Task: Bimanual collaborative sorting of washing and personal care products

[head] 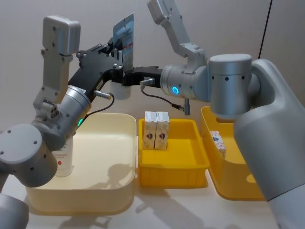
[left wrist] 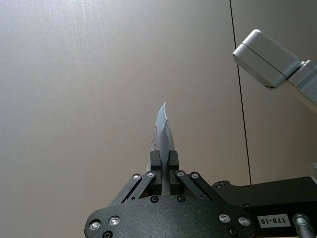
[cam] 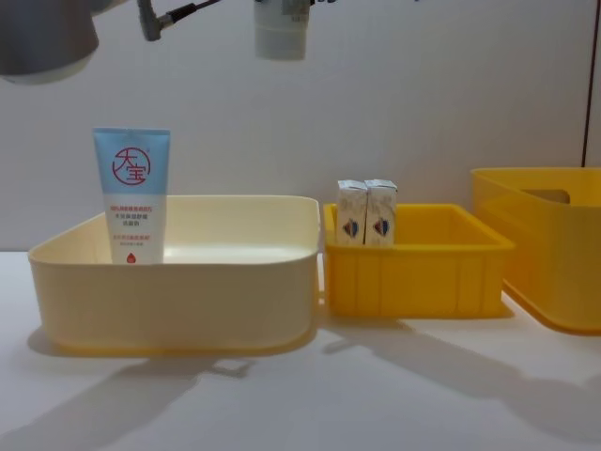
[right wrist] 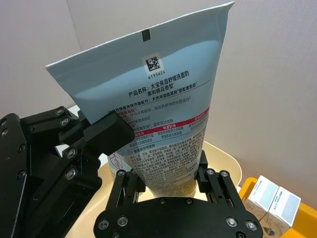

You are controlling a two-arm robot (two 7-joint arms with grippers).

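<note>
Plain grey wall behind, squeeze tube (head: pixel 123 39) held high above cream bin (head: pixel 114 200).
Clamped by left gripper (head: pixel 116 55) and right gripper (head: pixel 127 76) together, seemingly for handover.

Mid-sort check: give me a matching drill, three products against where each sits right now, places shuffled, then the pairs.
Products:
1. raised squeeze tube
2. standing squeeze tube
3. pair of cream cartons

Places:
A. upright in the middle yellow bin
B. in the air, gripped by the left claw and right claw together
C. upright in the cream bin

Pairs: 1-B, 2-C, 3-A
</note>
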